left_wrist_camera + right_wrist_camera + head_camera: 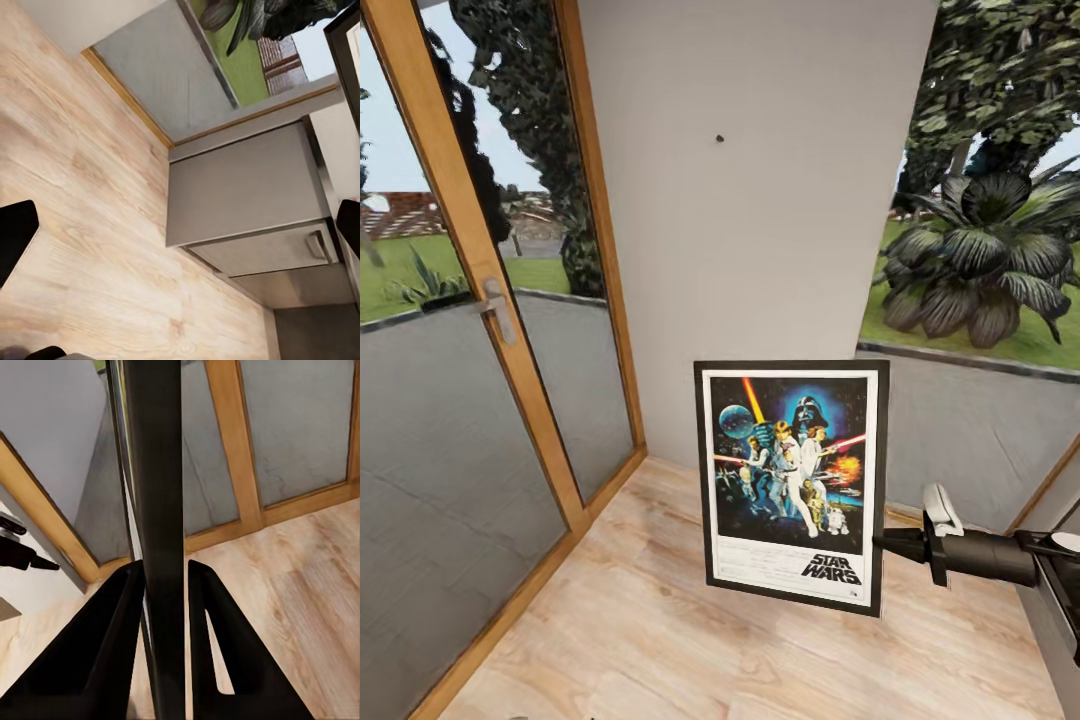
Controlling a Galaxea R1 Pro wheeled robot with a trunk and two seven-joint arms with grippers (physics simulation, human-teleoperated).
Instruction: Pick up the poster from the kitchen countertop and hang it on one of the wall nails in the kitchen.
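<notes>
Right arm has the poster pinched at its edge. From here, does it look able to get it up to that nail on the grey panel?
Probably yes. The poster hangs well below the wall nail, and the bare wall panel between them holds nothing in the way. The right gripper must lift considerably.

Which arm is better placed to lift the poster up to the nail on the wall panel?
The right. Its end effector is already shut on the poster at its right edge, facing the pale panel with the nail well above. The left end effector is open over the wooden floor, holding nothing.
</notes>
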